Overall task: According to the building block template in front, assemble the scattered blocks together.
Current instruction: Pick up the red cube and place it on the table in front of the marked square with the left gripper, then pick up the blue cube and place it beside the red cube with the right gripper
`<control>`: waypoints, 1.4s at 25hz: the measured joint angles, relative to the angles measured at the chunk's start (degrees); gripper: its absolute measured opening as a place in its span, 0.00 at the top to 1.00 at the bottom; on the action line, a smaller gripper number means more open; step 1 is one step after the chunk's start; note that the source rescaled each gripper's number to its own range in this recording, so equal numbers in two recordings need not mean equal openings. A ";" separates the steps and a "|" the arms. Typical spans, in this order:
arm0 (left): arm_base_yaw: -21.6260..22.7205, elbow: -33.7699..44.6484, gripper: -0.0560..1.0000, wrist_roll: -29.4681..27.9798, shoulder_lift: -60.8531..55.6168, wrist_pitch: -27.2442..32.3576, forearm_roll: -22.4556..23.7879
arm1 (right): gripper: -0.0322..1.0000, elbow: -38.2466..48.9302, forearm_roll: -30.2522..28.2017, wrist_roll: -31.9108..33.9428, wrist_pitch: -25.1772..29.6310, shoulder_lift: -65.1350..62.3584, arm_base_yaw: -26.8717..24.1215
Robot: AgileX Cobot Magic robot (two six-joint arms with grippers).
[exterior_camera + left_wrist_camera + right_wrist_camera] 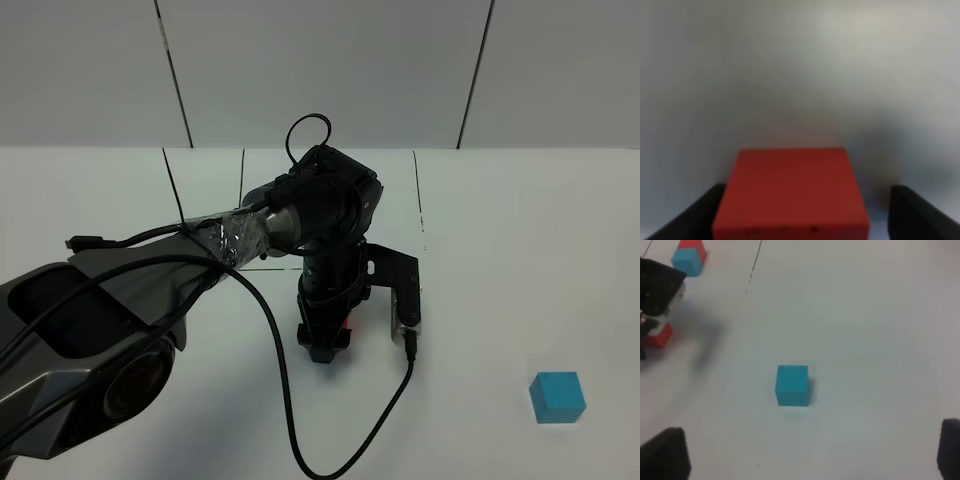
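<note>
The red cube lies flat on the white surface between the open fingers of the left claw, seemingly ungripped. The teal cube sits upright, well apart. The joined red-and-teal template stands beyond both.

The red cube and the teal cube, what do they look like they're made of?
Red cube: looks like solid matte plastic or painted wood. The colour is even, there is no glare and the edges are crisp, though the left wrist view is blurred. Teal cube: same look, with flat uniform faces, soft shading and no reflections. Foam cannot be ruled out for either.
</note>
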 joint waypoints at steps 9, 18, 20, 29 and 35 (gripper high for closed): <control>0.00 -3.33 0.00 -4.51 -5.56 0.00 0.05 | 0.00 0.00 0.00 0.00 0.00 0.00 0.00; 5.69 -3.59 0.00 -21.18 -13.78 0.11 0.04 | 0.00 0.00 0.00 0.00 0.00 0.00 0.00; 10.08 -3.59 0.00 -24.54 -15.18 0.11 -0.83 | 0.00 0.00 0.00 0.00 0.00 0.00 0.00; 30.28 5.23 0.02 -36.76 -23.79 0.08 -4.21 | 0.00 0.00 0.00 0.00 0.00 0.00 0.00; 42.24 27.90 0.04 -37.31 -36.20 -1.74 -7.14 | 0.00 0.00 0.00 0.00 0.00 0.00 0.00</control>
